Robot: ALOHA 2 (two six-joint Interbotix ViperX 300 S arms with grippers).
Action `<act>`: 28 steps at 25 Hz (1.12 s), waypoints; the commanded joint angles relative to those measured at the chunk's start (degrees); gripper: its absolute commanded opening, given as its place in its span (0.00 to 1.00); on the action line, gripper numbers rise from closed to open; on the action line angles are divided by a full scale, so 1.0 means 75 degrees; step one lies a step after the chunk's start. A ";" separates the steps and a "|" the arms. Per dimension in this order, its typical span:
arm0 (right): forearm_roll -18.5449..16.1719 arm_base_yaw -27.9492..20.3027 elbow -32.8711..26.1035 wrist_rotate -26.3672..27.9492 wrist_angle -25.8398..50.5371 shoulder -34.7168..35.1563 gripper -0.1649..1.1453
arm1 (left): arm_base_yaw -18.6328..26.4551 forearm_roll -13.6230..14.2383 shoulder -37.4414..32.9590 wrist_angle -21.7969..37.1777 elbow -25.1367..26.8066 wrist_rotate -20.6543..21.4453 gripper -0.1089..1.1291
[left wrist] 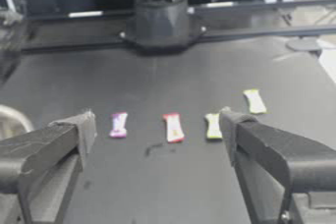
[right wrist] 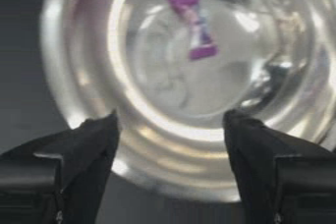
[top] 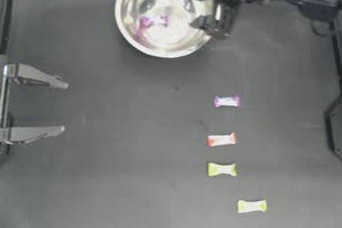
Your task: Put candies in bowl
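We count one of the five candies done: a purple-pink candy [right wrist: 195, 23] lies loose on the floor of the bowl [top: 130, 29], just beyond our right jaws and touching neither of them. The right gripper [right wrist: 171, 120] hangs over the near rim of the bowl with its jaws spread apart and nothing between them, so we judge the drop itself to be finished.

Four candies are left, all on the counter [top: 120, 172] and well apart from the right jaws. In the left wrist view they lie ahead of the left gripper [left wrist: 156, 120]: the second purple-pink candy [top: 226, 101] near one jaw tip, then the red-and-white candy [top: 221, 140], then a yellow-green candy [top: 222, 170] just beside the other jaw tip, and the last yellow-green candy [top: 252, 205] a little farther off past that jaw. None touches another.

The left jaws are released too, wide and empty, parked at the counter's edge.

So we judge the task about one fifth along, four pick-and-drop rounds remaining.
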 commanded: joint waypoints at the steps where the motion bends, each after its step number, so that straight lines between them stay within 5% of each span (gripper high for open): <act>1: 0.0410 0.0270 0.0199 -0.0258 0.0645 -0.0785 0.84 | 0.0012 -0.0012 0.0129 -0.0059 -0.0094 0.0000 0.92; 12: 0.0398 0.1031 0.0902 -0.0352 0.1887 -0.1102 0.84 | 0.0023 -0.0012 0.0141 -0.0059 -0.0141 -0.0012 0.92; 22: -0.0609 0.1500 0.1629 0.1008 0.1688 -0.1008 0.84 | 0.0047 -0.0023 0.0152 -0.0059 -0.0152 -0.0012 0.92; 28: -0.0645 0.1711 0.1969 0.1301 0.1266 -0.0750 0.84 | 0.0129 -0.0023 0.0164 -0.0059 -0.0152 -0.0012 0.92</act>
